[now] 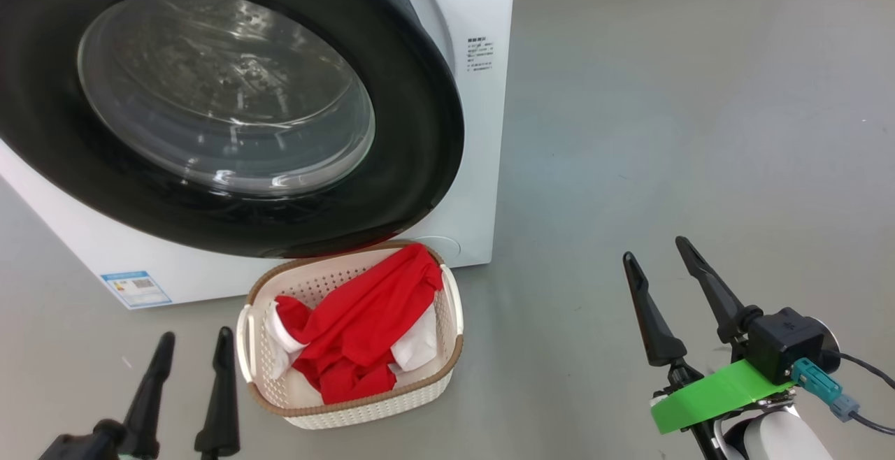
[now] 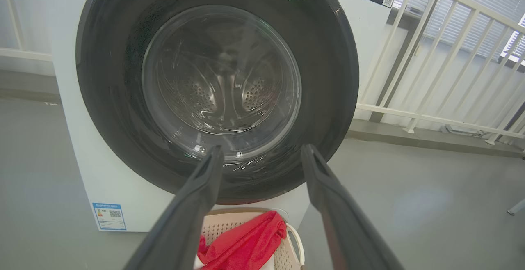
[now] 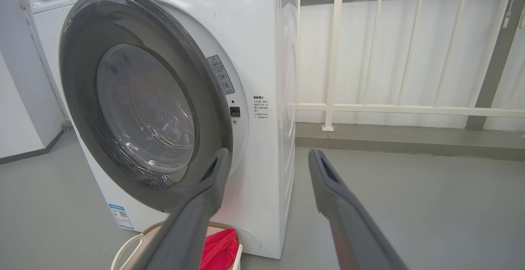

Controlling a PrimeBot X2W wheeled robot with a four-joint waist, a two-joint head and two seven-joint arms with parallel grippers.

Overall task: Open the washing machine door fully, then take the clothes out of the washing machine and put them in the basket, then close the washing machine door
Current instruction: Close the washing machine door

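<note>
While both arms sit low, fingers pointing toward the big white front-loading washing machine (image 1: 482, 166), the left gripper (image 1: 196, 335) and right gripper (image 1: 656, 249) stand spread apart, holding nothing. Bright red-and-white fabric clothes (image 1: 363, 320) lie in the small cream perforated plastic basket (image 1: 458, 355) on the floor, just below the round black-rimmed glass door (image 1: 419, 131), which is swung open.

One washing machine (image 1: 482, 166), one basket (image 1: 363, 412)

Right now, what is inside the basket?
The clothes, red fabric with white parts, lie heaped in the basket, covering most of its floor. Whether anything lies beneath them cannot be seen.
</note>
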